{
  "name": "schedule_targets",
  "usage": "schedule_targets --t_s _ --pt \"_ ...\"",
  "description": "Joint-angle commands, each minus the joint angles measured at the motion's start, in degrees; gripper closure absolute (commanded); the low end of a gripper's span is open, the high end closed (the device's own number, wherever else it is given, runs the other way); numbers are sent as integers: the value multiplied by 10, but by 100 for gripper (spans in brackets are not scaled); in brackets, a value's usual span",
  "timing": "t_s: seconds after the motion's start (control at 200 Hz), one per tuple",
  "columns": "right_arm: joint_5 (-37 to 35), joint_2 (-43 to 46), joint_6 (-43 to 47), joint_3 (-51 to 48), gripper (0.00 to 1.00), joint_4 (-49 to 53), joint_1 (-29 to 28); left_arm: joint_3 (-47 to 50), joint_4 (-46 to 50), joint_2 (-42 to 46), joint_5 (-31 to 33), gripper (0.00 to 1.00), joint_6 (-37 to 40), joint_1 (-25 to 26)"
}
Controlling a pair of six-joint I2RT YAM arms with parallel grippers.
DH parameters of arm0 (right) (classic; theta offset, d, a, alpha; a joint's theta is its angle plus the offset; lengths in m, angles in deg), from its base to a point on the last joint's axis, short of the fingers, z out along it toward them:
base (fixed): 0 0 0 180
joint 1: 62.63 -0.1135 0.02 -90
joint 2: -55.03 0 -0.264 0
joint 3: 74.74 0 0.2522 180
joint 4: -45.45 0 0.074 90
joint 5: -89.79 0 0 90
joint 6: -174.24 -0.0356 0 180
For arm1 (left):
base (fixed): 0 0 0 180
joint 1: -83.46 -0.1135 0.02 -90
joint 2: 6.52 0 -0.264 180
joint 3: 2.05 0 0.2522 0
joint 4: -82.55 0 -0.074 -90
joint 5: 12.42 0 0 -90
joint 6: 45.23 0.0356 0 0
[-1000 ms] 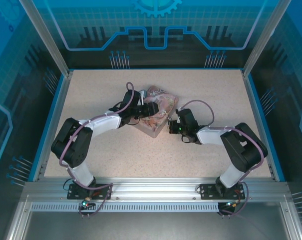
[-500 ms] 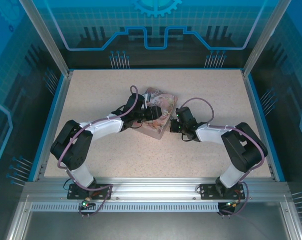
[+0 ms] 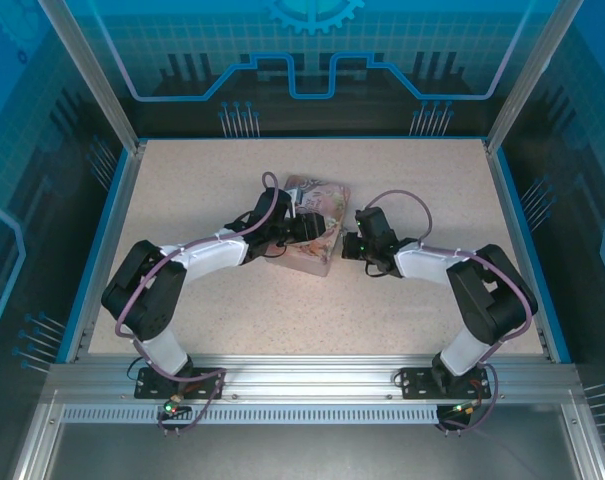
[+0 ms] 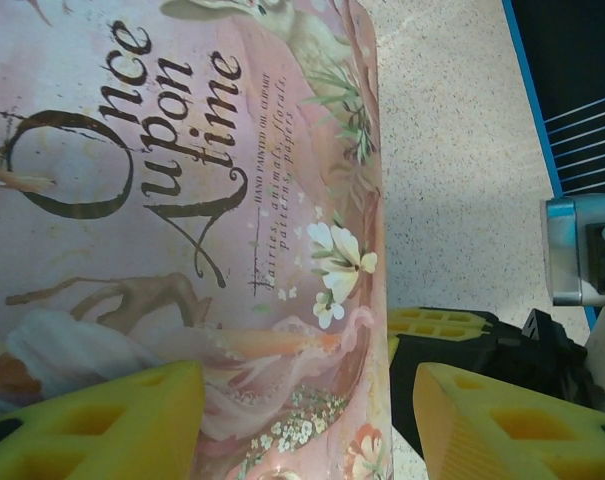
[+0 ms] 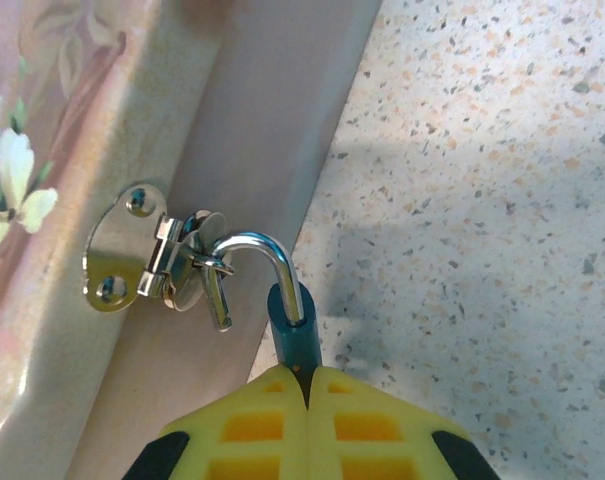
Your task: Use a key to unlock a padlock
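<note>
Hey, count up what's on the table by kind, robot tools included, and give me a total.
Pink rectangular pictured tin box: 1
Small blue padlock with silver metal shackle: 1
Silver metal hasp: 1
Yellow-fingered tools: 2 (left tool, right tool)
Total: 5

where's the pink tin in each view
top external: the tin sits mid-table, between the two arm tips.
left wrist: the tin covers the left and centre, lettered lid facing the camera.
right wrist: the tin runs down the left side, its clasp carrying the padlock.
shared landmark: the speckled table right beside the tin.
</note>
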Motion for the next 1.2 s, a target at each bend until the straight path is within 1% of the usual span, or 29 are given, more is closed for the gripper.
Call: schedule_targets --t_s 0.0,0.205,0.43,0.46,0.56,0.62,0.715,0.83,0.845,0.915,1.041,1.196 --pt "-11 17 -14 36 100 -28 17 36 102 -31 -5 41 -10 8" --pt "5 0 -5 45 100 -32 18 39 99 -29 -8 41 -12 9" --pt "2 -14 -1 45 100 -31 20 46 95 -24 -12 41 -17 9" --pt "2 -19 -3 63 100 -32 19 47 95 -24 -11 41 -17 9" --pt "-14 -33 -4 74 100 -31 16 49 93 -22 -12 41 -18 9" --pt "-35 -34 2 79 100 -20 17 49 98 -17 -10 41 -15 7" --pt "-64 -12 16 67 100 -4 22 52 108 -7 -4 40 -5 -1" --pt "-82 43 36 51 100 32 31 73 102 9 -9 40 -6 -29" --pt "-81 52 39 37 100 38 34 75 102 11 -10 40 -6 -33" --pt "-62 92 50 19 100 66 43 83 104 19 -12 40 -1 -50" --pt "7 155 72 2 100 130 55 86 112 28 -19 40 17 -85" --pt "109 217 83 -21 100 204 56 72 116 22 -35 39 40 -134"
